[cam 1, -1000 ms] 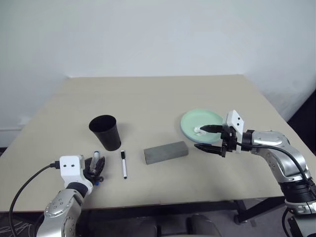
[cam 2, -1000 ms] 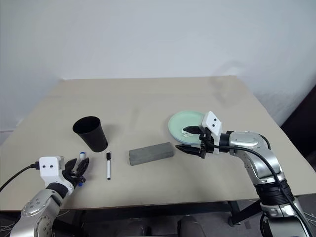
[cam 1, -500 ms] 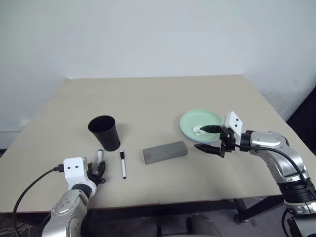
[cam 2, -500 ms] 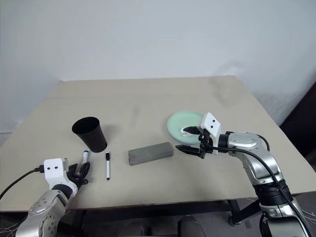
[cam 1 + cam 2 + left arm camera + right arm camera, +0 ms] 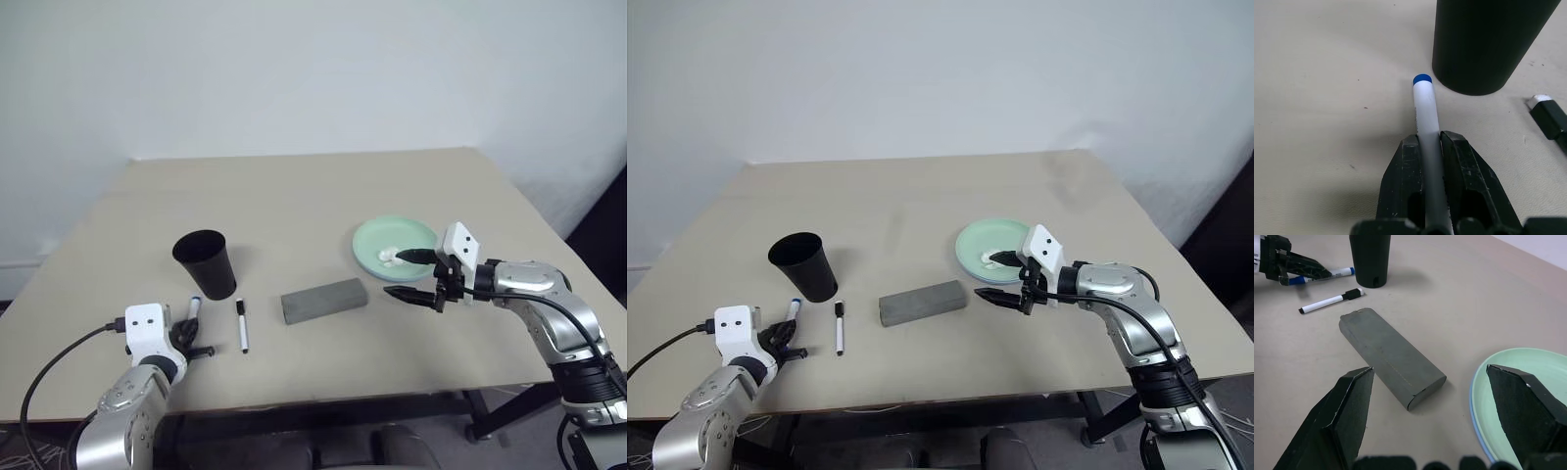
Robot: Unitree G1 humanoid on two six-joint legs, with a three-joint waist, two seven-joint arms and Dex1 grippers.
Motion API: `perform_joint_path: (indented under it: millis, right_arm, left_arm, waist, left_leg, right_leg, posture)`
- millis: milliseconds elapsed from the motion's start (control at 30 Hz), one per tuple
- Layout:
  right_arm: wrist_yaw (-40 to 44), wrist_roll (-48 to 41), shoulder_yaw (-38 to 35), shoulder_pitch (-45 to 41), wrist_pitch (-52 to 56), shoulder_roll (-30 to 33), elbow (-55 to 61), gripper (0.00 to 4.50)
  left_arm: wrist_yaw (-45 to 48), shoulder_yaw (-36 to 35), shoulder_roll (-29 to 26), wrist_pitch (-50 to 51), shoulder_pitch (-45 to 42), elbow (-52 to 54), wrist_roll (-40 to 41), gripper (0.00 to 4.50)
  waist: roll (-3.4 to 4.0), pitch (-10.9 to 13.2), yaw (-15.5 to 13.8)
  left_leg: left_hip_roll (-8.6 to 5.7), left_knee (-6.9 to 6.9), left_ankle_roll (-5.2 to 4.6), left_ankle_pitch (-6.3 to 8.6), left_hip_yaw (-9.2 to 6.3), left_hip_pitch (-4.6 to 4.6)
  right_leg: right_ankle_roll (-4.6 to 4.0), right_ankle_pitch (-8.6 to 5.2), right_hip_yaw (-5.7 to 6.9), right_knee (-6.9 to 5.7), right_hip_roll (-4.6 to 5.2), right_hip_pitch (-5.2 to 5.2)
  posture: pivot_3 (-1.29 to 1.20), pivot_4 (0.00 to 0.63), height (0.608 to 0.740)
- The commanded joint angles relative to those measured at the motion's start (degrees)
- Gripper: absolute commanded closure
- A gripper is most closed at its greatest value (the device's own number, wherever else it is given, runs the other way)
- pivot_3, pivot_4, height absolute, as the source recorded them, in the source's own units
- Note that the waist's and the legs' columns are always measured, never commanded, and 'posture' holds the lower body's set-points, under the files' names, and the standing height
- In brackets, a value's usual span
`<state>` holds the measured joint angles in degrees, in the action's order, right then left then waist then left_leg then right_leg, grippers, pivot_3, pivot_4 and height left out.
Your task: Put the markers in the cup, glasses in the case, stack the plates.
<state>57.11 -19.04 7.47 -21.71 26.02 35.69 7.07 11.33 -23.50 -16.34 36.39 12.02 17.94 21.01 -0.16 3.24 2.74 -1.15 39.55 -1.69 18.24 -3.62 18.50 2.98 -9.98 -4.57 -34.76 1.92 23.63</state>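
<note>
My left gripper is shut on the blue-capped marker, which lies flat on the table with its rear end just short of the black cup. The black-capped marker lies loose to the right of it. The grey case lies closed at mid-table. My right gripper hangs open over the near edge of the mint green plate, right of the case. A light blue rim shows under the green plate. The glasses are out of view.
A small white paper wad sits on the green plate. The beige table has wide bare room behind the objects. Its front edge runs close below my left gripper. A white wall stands behind.
My left gripper's fingers have closed onto the blue-capped marker. The right arm has kept still. The camera has shifted slightly.
</note>
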Motion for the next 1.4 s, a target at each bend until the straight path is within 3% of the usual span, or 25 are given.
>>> perform_joint_path:
  millis: [33,233,367,900,1067,1233,1400]
  right_arm:
    - [-0.4,0.1,-1.1,-0.6,-1.2,-0.1,0.5,0.50]
    - [-0.3,0.2,-0.9,-0.9,-1.2,-0.1,0.0,0.50]
    - [-0.1,0.3,-0.8,-1.3,-1.4,0.0,-0.5,0.50]
    - [1.2,0.9,-0.1,-2.8,-2.4,-0.6,-2.3,0.50]
    - [1.4,0.9,-0.1,-2.7,-2.4,-0.5,-2.4,0.50]
    - [1.4,1.2,0.2,-3.1,-2.5,-0.9,-2.6,0.50]
    - [1.2,1.3,0.1,-3.3,-2.7,-1.2,-2.7,0.50]
  left_arm:
    - [2.9,-1.2,1.0,-8.3,1.4,0.4,0.6,4.34]
    - [6.9,1.0,0.1,-30.7,7.4,-0.4,-8.1,4.34]
    - [9.0,2.1,-1.4,-37.2,9.1,-2.1,-10.5,4.34]
    - [14.2,6.2,-3.7,-39.3,12.2,-0.4,-10.3,4.34]
    - [18.8,10.1,-7.0,-39.9,12.3,0.1,-11.1,4.34]
    - [21.3,12.7,-9.8,-41.4,7.3,-0.1,-11.8,4.34]
    - [19.8,14.5,-9.0,-42.9,-1.1,2.5,-11.9,4.34]
  waist:
    - [-0.05,0.0,0.0]
    - [-0.33,0.1,-0.1]
    - [-0.36,0.1,-0.2]
    - [-0.45,0.1,0.0]
    - [-0.47,0.1,0.0]
    - [-0.49,0.1,-0.1]
    - [-0.56,0.0,-0.1]
  left_leg:
    - [0.03,0.00,0.01,-0.01,-0.01,0.01]
    - [0.01,-0.12,0.05,0.06,0.12,0.22]
    - [-0.13,-0.44,0.02,0.08,0.25,0.36]
    - [0.11,-0.46,-0.14,0.18,1.21,0.22]
    - [0.11,-0.46,-0.22,0.22,1.37,0.18]
    - [0.11,-0.46,-0.27,0.25,1.40,0.18]
    - [0.11,-0.44,-0.27,0.25,1.42,0.17]
  right_leg:
    - [0.00,0.00,0.04,0.00,0.02,0.03]
    - [-0.02,0.00,-0.03,0.03,0.08,0.36]
    - [-0.04,0.01,-0.17,0.07,0.09,0.59]
    - [-0.11,-0.03,-0.49,0.04,0.06,0.74]
    - [-0.11,-0.03,-0.61,0.04,0.05,0.75]
    - [-0.11,-0.03,-0.64,0.04,0.05,0.76]
    - [-0.03,0.02,-0.66,0.02,0.05,0.74]
  posture:
    - [0.00,0.000,0.740]
    - [0.00,0.000,0.740]
    - [0.00,0.000,0.740]
    - [0.00,0.000,0.740]
    - [0.00,0.000,0.740]
    - [0.00,0.000,0.740]
    - [0.00,0.000,0.740]
